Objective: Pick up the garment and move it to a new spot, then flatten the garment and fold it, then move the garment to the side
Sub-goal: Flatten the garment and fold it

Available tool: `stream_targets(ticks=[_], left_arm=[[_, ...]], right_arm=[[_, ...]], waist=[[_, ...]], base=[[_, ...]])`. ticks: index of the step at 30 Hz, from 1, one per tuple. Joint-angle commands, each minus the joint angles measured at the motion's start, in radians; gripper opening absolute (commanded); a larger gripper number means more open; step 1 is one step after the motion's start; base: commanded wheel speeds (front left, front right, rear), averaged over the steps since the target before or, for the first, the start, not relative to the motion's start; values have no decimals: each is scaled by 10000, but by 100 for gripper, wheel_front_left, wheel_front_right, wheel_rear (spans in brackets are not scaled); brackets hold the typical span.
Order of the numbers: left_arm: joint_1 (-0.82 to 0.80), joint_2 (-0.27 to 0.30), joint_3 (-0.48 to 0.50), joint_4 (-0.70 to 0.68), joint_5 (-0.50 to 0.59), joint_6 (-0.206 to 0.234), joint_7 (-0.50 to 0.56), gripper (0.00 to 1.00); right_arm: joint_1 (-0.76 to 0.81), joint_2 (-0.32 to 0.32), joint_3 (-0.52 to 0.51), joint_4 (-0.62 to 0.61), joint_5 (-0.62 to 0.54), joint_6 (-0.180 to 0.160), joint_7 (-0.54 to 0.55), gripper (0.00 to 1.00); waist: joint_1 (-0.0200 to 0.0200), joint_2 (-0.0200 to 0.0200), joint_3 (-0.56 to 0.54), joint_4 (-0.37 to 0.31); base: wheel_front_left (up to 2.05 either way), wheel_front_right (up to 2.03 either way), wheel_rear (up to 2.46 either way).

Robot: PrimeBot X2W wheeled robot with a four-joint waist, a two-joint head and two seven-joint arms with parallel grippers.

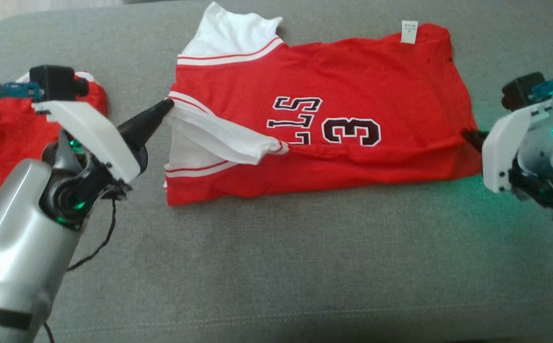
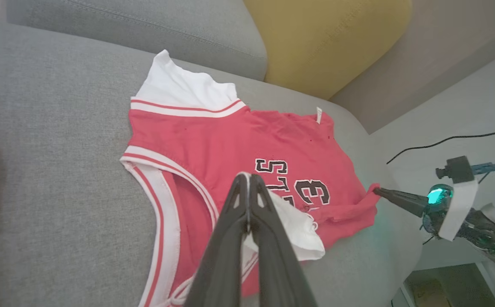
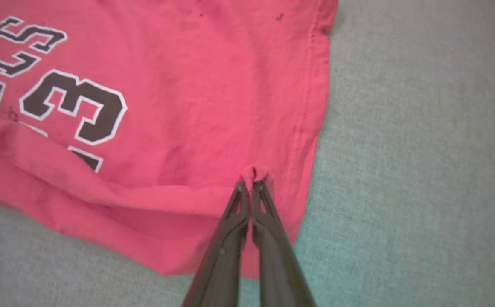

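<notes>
Head view: a red basketball jersey point(image 1: 333, 119) is spread sideways across the far half of a grey sofa cushion point(image 1: 305, 267), number side up, with a white label point(image 1: 409, 32) at its far edge. The left gripper point(image 1: 168, 104) is seen with its fingers pressed together on the white-trimmed armhole edge, from which a fold of white fabric is drawn across the red. The right gripper point(image 1: 467, 135) is set at the hem on the opposite side. In the right wrist view its fingers point(image 3: 230, 226) are closed tight on a small pucker of red hem, just inside the stitched edge. A wide band of bare cushion is left between the jersey's near edge and the robot. To the left, a second red cloth point(image 1: 0, 138) is bunched behind the left arm, a bare strip parting it from the jersey. In the left wrist view the hem end is shown near the cushion's rounded edge, and a yellow cushion point(image 2: 328, 38) lies beyond.
</notes>
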Motion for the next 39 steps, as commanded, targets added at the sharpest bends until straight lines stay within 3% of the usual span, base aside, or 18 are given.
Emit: stream_targets(ticks=[1,2,3,4,8,16,20,25,30,34,39], left_arm=[[-716,270,394,-78,143,31,-136,0],[-828,216,374,151,246,80,-219,0],[-940,154,385,394,361,187,-357,47],[-1057,84,403,637,497,314,-542,100],[-1477,-212,379,1546,1446,649,-2027,100],[-865,-1034,1105,1981,1633,837,-5093,100],[162,-1349,1374,1686,1954,1003,-5970,100],[2062,-2324,2526,150,3850,1489,-6100,100],[3993,-3429,3624,-880,5828,1491,-6104,100],[4798,-3741,4020,-1055,6811,1216,-6105,100],[5151,-3820,4191,-945,7357,1068,-6105,100]], right_arm=[[-300,-32,-64,-11,-101,-7,-328,100],[-399,70,-132,171,-149,-7,-595,100],[-481,173,-191,386,-206,-7,-830,100],[-552,272,-214,569,-293,-7,-1077,100],[-705,704,-449,1409,-638,-7,-2598,100],[-4,1192,-1258,2005,-632,-7,-5862,100],[715,1389,-2002,1887,-743,-7,-6455,100],[2162,1344,-4881,147,-2410,-7,-6481,100],[4524,2329,-7594,-2028,-4797,-7,-6484,100],[5994,3296,-8688,-3384,-6303,-7,-6484,100],[6904,4126,-9242,-4177,-7137,-7,-6485,100]], waist=[[0,0,92,-58],[0,0,141,-79],[0,0,181,-95],[0,0,210,-107],[0,0,231,-133],[0,0,-364,-20],[0,0,-889,43],[0,0,-1407,97],[0,0,-1696,12],[0,0,-1815,-87],[0,0,-1784,-281]], base=[[0,0,0],[0,0,0],[0,0,0],[0,0,0],[0,0,0],[0,0,0],[0,0,0],[0,0,0],[0,0,0],[0,0,0],[0,0,0]])
